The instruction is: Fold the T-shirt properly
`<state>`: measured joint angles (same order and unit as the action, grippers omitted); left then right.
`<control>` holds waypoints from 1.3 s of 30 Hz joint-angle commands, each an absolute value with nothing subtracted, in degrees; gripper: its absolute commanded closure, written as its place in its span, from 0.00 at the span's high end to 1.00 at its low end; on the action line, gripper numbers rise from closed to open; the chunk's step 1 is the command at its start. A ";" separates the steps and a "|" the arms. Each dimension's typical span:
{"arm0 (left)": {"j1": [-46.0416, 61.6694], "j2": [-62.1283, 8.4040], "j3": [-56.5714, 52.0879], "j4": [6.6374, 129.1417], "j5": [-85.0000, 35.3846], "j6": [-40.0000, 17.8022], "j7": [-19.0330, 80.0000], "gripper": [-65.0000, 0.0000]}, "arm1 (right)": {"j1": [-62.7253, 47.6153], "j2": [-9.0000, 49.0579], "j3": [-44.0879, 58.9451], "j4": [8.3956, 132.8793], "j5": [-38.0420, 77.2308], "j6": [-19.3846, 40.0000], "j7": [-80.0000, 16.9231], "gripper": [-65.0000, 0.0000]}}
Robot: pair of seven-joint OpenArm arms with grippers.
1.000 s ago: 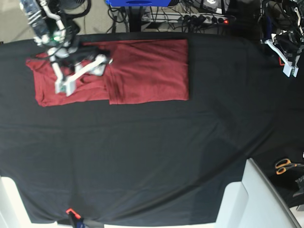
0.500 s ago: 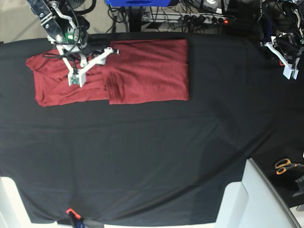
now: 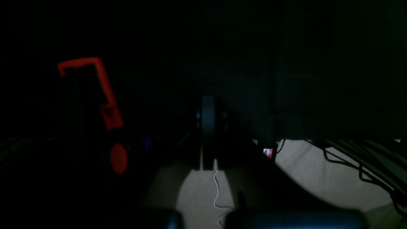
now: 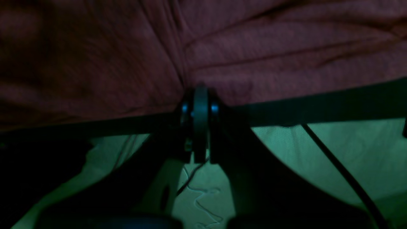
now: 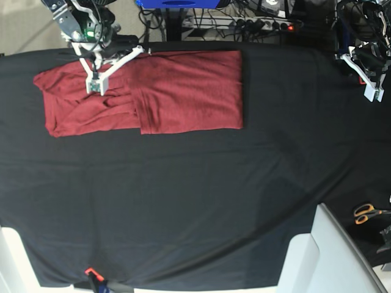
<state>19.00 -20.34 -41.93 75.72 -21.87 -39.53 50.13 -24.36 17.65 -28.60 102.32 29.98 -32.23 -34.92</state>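
Behind the far edge of the surface (image 5: 183,201), draped in a black cloth, runs a strip of floor with a power strip (image 5: 259,24), tangled cables and a blue bin (image 5: 180,3); orange scissors (image 5: 366,213) lie at the near right. The T-shirt (image 5: 146,91) sits at the far left, partly folded, its left part still rumpled. My right end effector (image 5: 95,85) is shut and empty above that maroon knit near the far hem, creases running beneath the jaws in the wrist view. I judge the pinch should take both layers, then lift only enough to clear and carry the flap straight across so the edges meet. My left end effector (image 5: 369,85) is closed and empty, well apart.
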 commanded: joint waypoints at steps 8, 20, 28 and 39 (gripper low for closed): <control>19.03 -20.70 -42.42 76.53 -22.29 -40.00 49.54 0.00 | -15.52 17.71 -34.59 105.36 29.93 -31.96 -34.59 0.01; 19.38 -20.44 -42.68 76.44 -22.29 -40.00 49.54 0.00 | -12.44 14.46 -38.29 95.16 29.85 -31.69 -37.14 0.01; 19.03 -20.44 -42.33 76.44 -22.29 -40.00 49.54 0.00 | -15.69 14.55 -38.46 95.34 29.67 -31.87 -34.59 0.01; 19.03 -20.44 -42.33 76.44 -22.29 -40.00 49.54 0.00 | -13.67 16.13 -38.29 98.51 29.67 -31.87 -34.77 0.01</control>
